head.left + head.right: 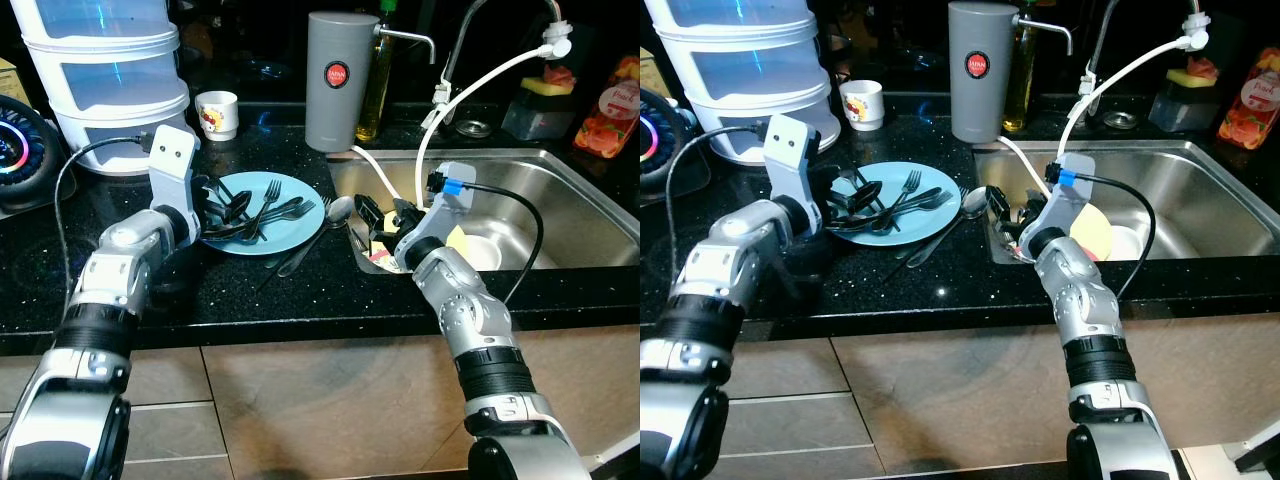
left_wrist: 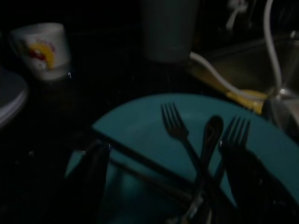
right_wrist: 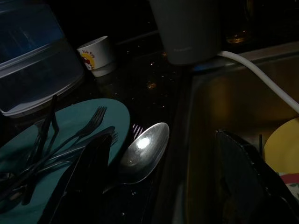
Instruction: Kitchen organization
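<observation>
Left end effector [image 1: 215, 205] hangs open, empty, over forks [image 1: 275, 208] on the blue plate [image 1: 300, 235]; right end effector [image 1: 372, 218], open, empty, sits beside the big spoon [image 1: 338, 211].

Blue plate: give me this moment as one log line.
left pincer: open, over blue plate cutlery | right pincer: open, over sink | large spoon: on counter

You had the blue plate [image 1: 290, 225] partly hidden under piled cutlery [image 1: 250, 210], the left gripper [image 1: 215, 205] fingertips lost among it, the stacked containers [image 1: 110, 70] behind the plate cut off by the frame edge, wrist views too dark for detail.
</observation>
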Tool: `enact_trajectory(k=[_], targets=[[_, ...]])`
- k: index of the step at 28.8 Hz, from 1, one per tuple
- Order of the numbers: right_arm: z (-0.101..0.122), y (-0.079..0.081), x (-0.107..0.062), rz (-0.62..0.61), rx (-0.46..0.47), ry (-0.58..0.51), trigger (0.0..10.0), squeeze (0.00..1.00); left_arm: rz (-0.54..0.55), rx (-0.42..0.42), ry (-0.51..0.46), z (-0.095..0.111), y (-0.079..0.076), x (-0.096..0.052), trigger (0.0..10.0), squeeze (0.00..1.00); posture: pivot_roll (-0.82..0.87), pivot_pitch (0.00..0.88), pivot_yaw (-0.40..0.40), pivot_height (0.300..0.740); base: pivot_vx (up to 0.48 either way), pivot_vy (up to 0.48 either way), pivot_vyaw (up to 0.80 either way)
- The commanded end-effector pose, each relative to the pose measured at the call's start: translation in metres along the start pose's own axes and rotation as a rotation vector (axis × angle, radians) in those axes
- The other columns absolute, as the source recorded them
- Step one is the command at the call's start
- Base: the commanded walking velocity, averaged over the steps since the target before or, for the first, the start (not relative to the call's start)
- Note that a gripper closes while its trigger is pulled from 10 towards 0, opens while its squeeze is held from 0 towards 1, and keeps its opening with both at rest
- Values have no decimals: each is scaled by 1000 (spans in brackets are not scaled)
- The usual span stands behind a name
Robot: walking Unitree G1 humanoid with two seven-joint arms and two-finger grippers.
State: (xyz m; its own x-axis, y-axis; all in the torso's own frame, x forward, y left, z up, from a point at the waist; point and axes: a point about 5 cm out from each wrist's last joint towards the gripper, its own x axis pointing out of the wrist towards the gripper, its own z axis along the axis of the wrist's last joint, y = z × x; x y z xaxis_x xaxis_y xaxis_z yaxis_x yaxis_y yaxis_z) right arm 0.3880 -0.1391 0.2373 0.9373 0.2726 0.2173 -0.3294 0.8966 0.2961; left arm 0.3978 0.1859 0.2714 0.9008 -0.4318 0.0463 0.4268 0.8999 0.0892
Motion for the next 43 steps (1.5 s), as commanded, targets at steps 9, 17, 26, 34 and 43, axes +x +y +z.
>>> enact_trajectory(k=[9,17,26,34,43], targets=[[3,-7,4,-25,-18,-10,10000,0,-48,120,215,-8,9,4,10000,0,85,137,-5,740,0,0,0],[3,-9,6,-35,-18,-13,10000,0,1,162,361,-24,15,3,10000,0,85,138,-4,740,0,0,0],[4,-10,6,-40,-18,-16,10000,0,-19,160,346,-23,14,5,0,0,82,138,-5,740,0,0,0],[4,-11,7,-48,-12,-17,10000,0,-10,144,269,-11,16,7,0,0,81,132,-8,740,0,0,0],[8,-12,8,-51,-9,-29,10000,0,-6,123,122,15,19,6,0,0,79,123,-6,740,0,0,0]])
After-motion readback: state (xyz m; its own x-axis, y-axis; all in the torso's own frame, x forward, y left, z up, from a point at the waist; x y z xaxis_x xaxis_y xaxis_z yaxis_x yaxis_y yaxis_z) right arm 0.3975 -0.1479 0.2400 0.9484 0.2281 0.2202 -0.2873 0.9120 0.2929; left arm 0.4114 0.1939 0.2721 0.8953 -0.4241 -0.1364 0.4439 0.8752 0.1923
